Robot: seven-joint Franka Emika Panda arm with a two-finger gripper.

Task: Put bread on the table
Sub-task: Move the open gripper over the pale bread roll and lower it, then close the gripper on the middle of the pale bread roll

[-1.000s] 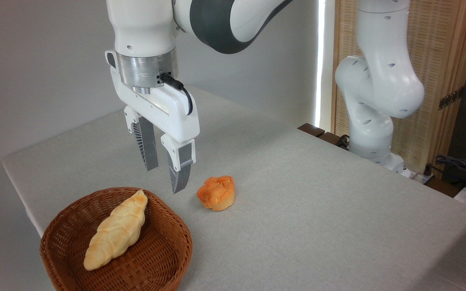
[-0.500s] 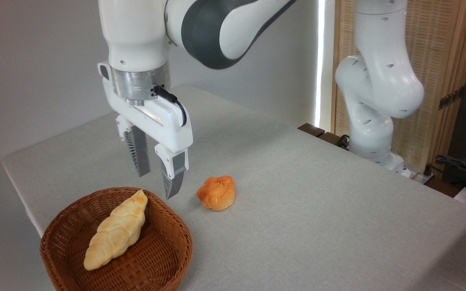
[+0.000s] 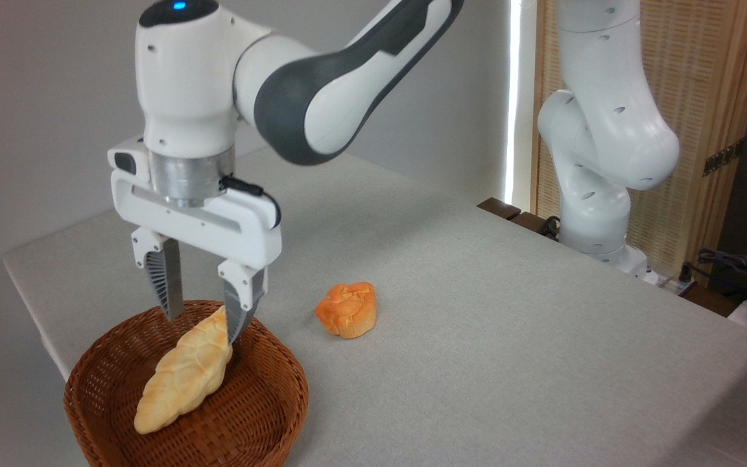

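Note:
The bread (image 3: 185, 371), a long pale-yellow braided loaf with toasted patches, lies at a slant in a round brown wicker basket (image 3: 253, 408) at the lower left. My gripper (image 3: 203, 328) hangs open over the basket's far rim, pointing down. Its two fingers stand on either side of the loaf's upper pointed end, the right finger close beside it. I cannot tell whether it touches. The grey-beige table (image 3: 490, 324) carries the basket.
A small round orange bun (image 3: 346, 309) sits on the table to the right of the basket. The arm's white base (image 3: 597, 214) stands at the table's far right edge, with a wooden screen (image 3: 704, 130) behind it and cables at the right edge.
The gripper has moved left and down, from above the table beside the basket to over the basket. It has also turned, so its fingers now flank the loaf's upper end.

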